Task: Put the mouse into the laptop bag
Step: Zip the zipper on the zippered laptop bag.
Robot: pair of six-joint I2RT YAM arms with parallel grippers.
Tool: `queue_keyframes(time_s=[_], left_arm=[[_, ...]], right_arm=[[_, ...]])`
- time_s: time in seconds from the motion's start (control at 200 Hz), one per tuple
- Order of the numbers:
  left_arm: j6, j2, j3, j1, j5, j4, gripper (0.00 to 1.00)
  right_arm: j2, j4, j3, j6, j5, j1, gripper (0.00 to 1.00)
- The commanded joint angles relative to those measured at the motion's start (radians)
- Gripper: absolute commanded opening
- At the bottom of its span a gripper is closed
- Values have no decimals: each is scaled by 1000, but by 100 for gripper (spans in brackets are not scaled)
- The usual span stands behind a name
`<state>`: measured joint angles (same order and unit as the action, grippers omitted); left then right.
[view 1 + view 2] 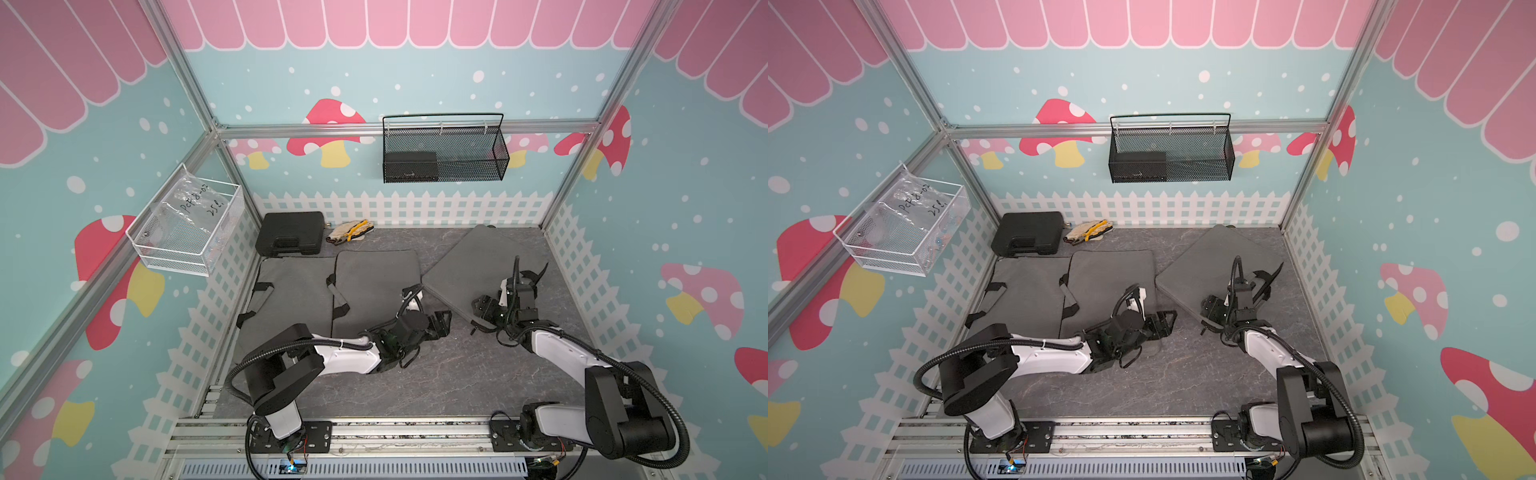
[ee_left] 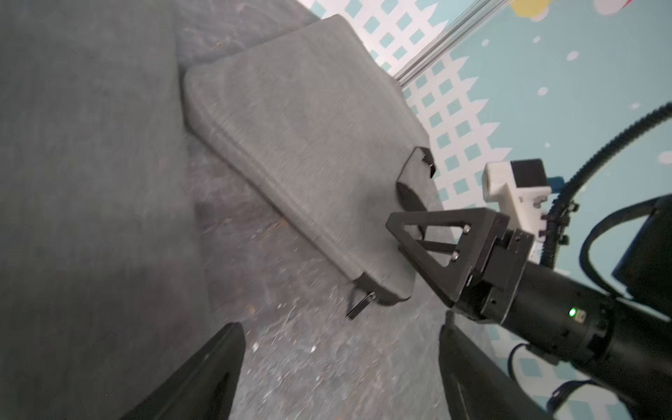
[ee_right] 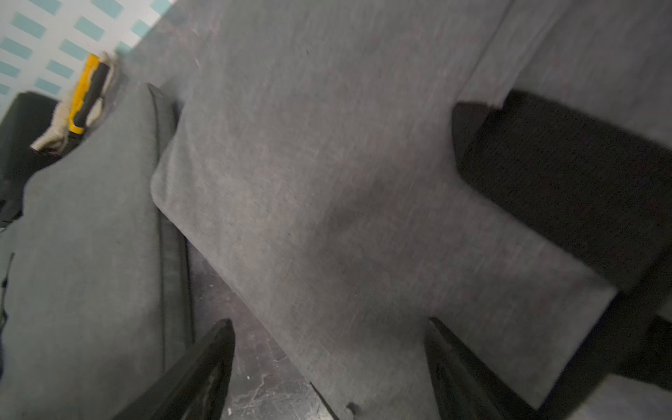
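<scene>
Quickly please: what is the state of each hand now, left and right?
Left hand: open, holding nothing.
Right hand: open, holding nothing.

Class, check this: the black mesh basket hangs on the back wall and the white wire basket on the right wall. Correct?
No. The black mesh basket is on the back wall, but the white wire basket hangs on the left wall, as both top views show.

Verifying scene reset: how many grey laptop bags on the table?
3: left bag, middle bag overlapping its edge, right bag lying angled. More could hide underneath.
</scene>
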<state>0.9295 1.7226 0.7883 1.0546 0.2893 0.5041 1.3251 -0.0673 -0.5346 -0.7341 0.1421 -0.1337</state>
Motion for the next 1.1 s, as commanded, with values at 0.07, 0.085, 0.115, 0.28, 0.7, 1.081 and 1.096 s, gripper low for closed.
queue_keyframes(time_s=[0.07, 0.085, 0.115, 0.28, 0.7, 1.081, 1.096], left_arm=[[28, 23, -14, 79, 147, 173, 86], [28, 27, -12, 78, 145, 171, 86], [29, 32, -8, 78, 140, 166, 86], [37, 45, 33, 79, 146, 86, 86], [22, 0, 62, 74, 173, -23, 86], [35, -151, -34, 48, 197, -88, 86], [36, -156, -39, 46, 196, -88, 86]], right_arm=[[60, -88, 19, -14, -32, -19, 83], [68, -91, 19, -14, -30, -20, 83], [84, -101, 17, -14, -25, -22, 83], [143, -103, -17, -16, -29, -59, 81], [-124, 200, -38, -68, -282, -202, 82], [-128, 308, 33, -265, -481, -477, 73], [-117, 308, 30, -271, -487, -481, 73]])
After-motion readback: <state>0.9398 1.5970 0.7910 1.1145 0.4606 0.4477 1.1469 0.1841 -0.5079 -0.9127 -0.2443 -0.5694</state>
